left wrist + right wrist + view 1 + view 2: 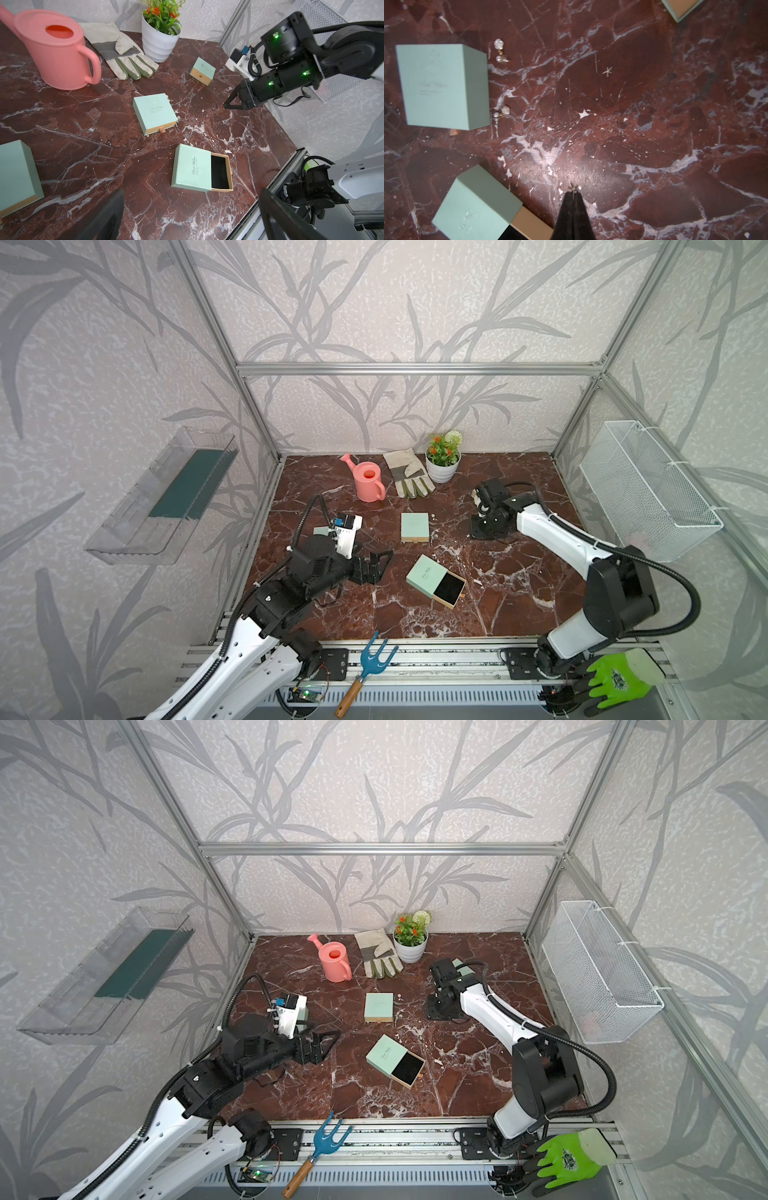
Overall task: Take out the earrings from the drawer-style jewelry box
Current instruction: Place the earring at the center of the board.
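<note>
While the left pincer (384, 566) hangs spread, the right pincer (573, 193) pinches a tiny star-like earring (573, 188) over the worktop (654, 145). The set-down seems in hand: lower, then part gently.

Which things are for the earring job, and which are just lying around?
For the job: open drawer box, pearl earrings, right gripper, star earring it pinches.
Just lying about: watering can, grey glove, flower pot, blue fork, green glove.
</note>
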Controlling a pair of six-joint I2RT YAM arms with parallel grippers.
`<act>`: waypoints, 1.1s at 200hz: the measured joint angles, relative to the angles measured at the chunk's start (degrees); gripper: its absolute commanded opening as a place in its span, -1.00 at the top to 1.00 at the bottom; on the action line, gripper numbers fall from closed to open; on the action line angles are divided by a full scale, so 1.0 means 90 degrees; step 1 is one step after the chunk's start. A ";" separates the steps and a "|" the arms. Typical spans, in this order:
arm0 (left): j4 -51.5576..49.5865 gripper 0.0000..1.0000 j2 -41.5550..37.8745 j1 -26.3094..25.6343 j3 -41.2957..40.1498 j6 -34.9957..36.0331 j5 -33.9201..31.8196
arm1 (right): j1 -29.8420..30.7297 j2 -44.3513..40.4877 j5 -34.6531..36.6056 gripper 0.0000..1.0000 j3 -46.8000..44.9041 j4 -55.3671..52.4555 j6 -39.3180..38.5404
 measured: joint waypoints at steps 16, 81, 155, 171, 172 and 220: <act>0.0058 -0.99 -0.0061 0.0000 -0.0010 0.0002 -0.0012 | -0.0197 0.0316 -0.0019 1.00 0.0090 -0.0044 -0.0019; 0.0104 -0.99 -0.0005 0.0002 -0.0010 0.0002 0.0010 | -0.0449 0.1489 -0.0063 1.00 0.0699 -0.0083 -0.0066; 0.0109 -0.99 -0.0007 0.0002 -0.0010 0.0046 0.0010 | -0.0571 0.2229 -0.0063 1.00 0.1200 -0.0148 -0.0180; 0.0109 -0.99 -0.0005 0.0002 -0.0010 0.0046 0.0012 | -0.0602 0.2310 -0.0066 1.00 0.1294 -0.0192 -0.0197; 0.0109 -0.99 -0.0005 0.0002 -0.0010 0.0046 0.0012 | -0.0605 0.2314 -0.0066 1.00 0.1299 -0.0192 -0.0197; 0.0107 -0.99 -0.0007 0.0007 -0.0010 0.0049 0.0015 | -0.0634 0.2431 -0.0136 1.00 0.1401 -0.0223 -0.0248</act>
